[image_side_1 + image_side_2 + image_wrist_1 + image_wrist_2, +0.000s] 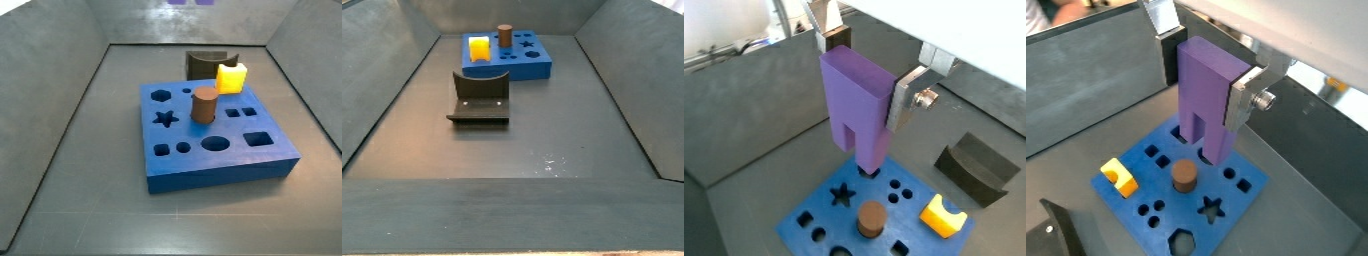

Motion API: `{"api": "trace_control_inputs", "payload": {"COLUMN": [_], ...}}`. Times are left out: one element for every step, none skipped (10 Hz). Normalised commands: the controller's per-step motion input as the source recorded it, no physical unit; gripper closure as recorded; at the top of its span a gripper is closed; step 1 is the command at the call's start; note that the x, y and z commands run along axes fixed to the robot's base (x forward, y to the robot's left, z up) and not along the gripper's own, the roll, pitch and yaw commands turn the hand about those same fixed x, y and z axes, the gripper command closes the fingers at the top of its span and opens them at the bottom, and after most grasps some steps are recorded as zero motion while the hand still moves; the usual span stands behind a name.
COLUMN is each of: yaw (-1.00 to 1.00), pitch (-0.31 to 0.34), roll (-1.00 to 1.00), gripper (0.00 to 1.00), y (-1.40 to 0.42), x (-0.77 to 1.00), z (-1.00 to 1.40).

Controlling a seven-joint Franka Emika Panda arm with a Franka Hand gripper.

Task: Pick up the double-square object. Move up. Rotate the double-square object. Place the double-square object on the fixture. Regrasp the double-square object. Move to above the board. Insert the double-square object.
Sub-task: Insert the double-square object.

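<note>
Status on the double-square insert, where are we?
Pick-up and regrasp look done: the fixture stands empty, and the gripper holds the double-square object upright, high above the board in both wrist views. In hand: positioning over the board. Left: lowering and inserting it.

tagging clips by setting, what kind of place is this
Likely a robot test cell for peg insertion: a grey walled bin, a blue board with shaped holes, a fixture, and the end effector holding a double-square object above the board.
</note>
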Motion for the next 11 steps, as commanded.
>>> {"api": "trace_control_inputs", "payload": {"yaw": [0.47,0.39,0.24,0.03,0.00,0.00,0.01,0.05,0.06,0.03,0.01], "pitch": [0.000,0.000,0.000,0.000,0.000,0.000,0.000,0.000,0.000,-0.007,-0.010], "roll": [-0.01,-0.04,-0.01,0.00,0.01,0.01,0.03,0.06,0.09,0.14,0.18], "gripper": [1.00,1.00,1.00,1.00,1.00,1.00,1.00,1.00,1.00,1.00,1.00], "y": [0.00,0.00,0.00,-0.13,-0.16,-0.15,-0.09,0.00,0.00,0.00,0.00], "x": [0.81,0.90,1.00,1.00,1.00,1.00,1.00,1.00,1.00,1.00,1.00], "z": [-0.10,-0.16,-0.14,-0.15,-0.16,-0.15,-0.05,0.00,0.00,0.05,0.07]}}
